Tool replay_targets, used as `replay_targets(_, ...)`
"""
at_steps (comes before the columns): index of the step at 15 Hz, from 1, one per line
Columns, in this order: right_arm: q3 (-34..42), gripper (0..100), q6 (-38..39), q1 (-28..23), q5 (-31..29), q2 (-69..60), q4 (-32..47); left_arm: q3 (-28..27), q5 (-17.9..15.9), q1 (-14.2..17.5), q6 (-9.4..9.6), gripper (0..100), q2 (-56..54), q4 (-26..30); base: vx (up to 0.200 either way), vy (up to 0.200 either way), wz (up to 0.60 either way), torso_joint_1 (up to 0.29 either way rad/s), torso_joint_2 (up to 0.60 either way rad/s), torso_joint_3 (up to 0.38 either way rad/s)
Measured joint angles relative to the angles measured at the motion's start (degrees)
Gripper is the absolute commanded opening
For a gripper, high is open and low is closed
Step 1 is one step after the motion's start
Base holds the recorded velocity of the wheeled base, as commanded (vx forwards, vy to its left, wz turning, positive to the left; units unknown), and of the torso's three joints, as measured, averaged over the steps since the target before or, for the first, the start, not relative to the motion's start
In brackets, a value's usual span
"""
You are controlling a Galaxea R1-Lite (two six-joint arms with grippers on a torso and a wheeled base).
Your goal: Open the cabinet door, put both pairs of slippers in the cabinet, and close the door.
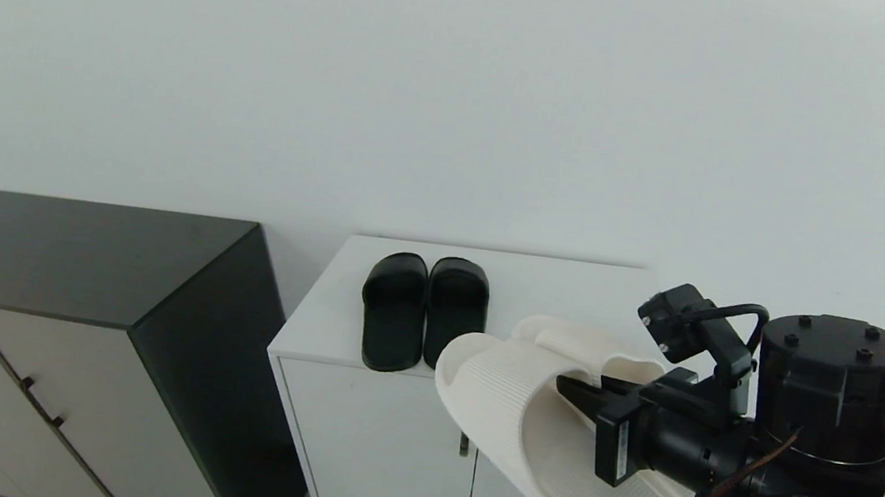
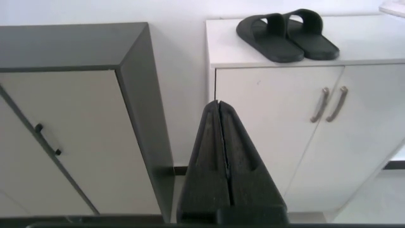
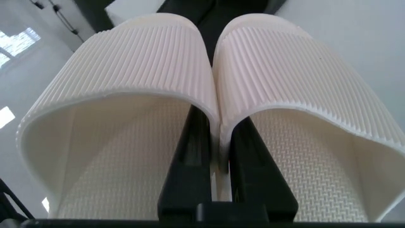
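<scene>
A pair of black slippers (image 1: 423,311) (image 2: 288,35) lies side by side on top of the white cabinet (image 1: 378,450) (image 2: 272,107), whose two doors are closed, handles (image 2: 330,104) meeting in the middle. My right gripper (image 1: 580,393) (image 3: 218,136) holds a pair of cream ribbed slippers (image 1: 547,427) (image 3: 209,82) in the air in front of the cabinet's right part, one finger inside each slipper, pinching their inner walls together. My left gripper (image 2: 219,126) is shut and holds nothing, low in front of the gap between the two cabinets.
A dark-topped cabinet (image 1: 73,273) (image 2: 69,95) with pale doors and black handles stands left of the white one, a narrow gap between them. A plain wall rises behind both.
</scene>
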Motion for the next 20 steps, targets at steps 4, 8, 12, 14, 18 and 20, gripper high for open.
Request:
replay_targets(4,0.34,0,0.05,-0.05,0.11,-0.09,0.02,0.0,-0.02,0.02,0.04,0,0.0,0.0,0.0,0.0,0.0,0.0,0.0,0.0)
replay_targets(8,0.69,0,0.02,-0.11,-0.07,-0.11,0.06,0.0,-0.02,0.02,0.06,0,0.0,0.0,0.0,0.0,0.0,0.0,0.0,0.0)
replay_targets(12,0.78,0,0.02,-0.16,-0.07,-0.09,0.04,0.0,-0.02,0.02,0.04,0,0.0,0.0,0.0,0.0,0.0,0.0,0.0,0.0)
replay_targets(14,0.74,0,0.02,-0.11,-0.02,-0.05,0.04,0.0,-0.02,-0.01,0.06,0,0.0,0.0,0.0,0.0,0.0,0.0,0.0,0.0)
replay_targets(18,0.56,0,0.02,-0.11,-0.29,0.44,0.0,0.0,0.0,-0.01,0.06,0,0.0,0.0,0.0,0.0,0.0,0.0,0.0,0.0)
replay_targets(20,0.52,0,0.0,-0.17,-0.22,0.72,-0.07,0.0,0.0,0.02,0.04,0,0.0,0.0,0.0,0.0,0.0,-0.122,0.29,0.156)
